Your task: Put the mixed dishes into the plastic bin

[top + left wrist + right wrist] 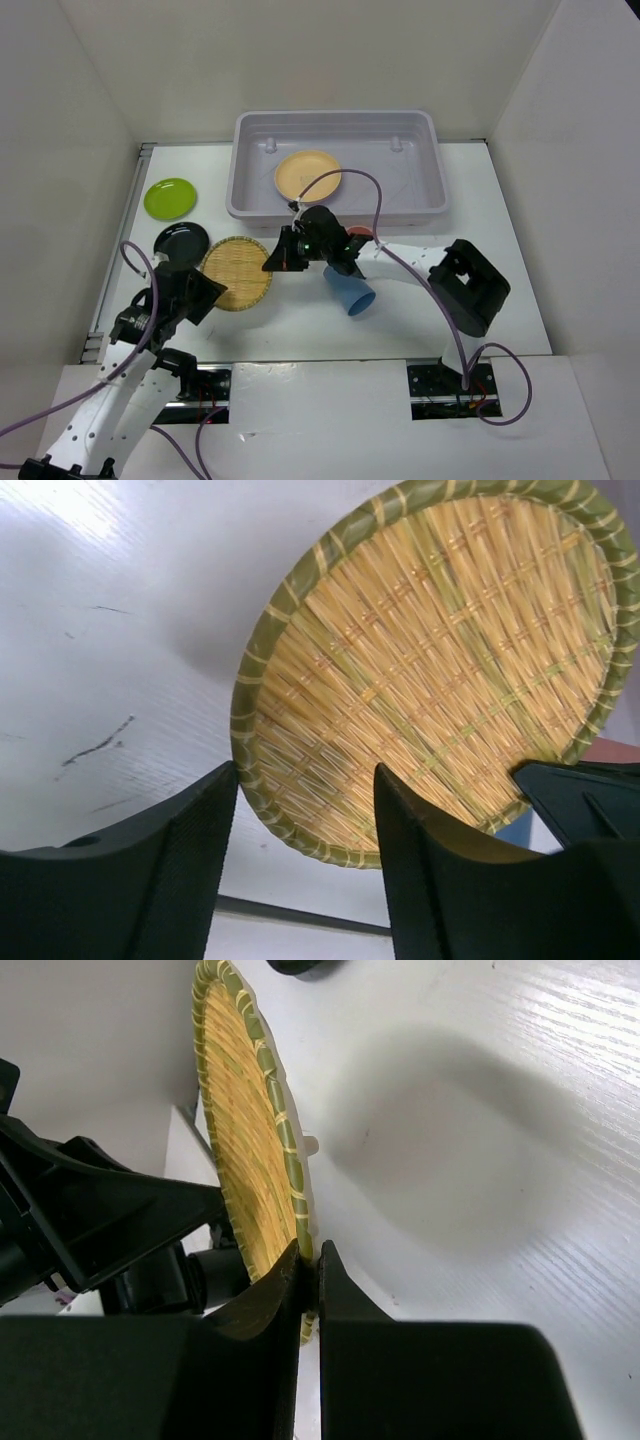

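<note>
Since the woven tan plate (245, 1150) appears light, stiff and thin-edged, the right gripper (310, 1255) pinches its rim; the left gripper (305, 780) stands open, empty.

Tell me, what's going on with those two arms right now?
Right end effector pinched on woven plate rim. Left end effector open at its opposite edge. Orange-yellow plate in bin. Blue cup beside right arm.
</note>
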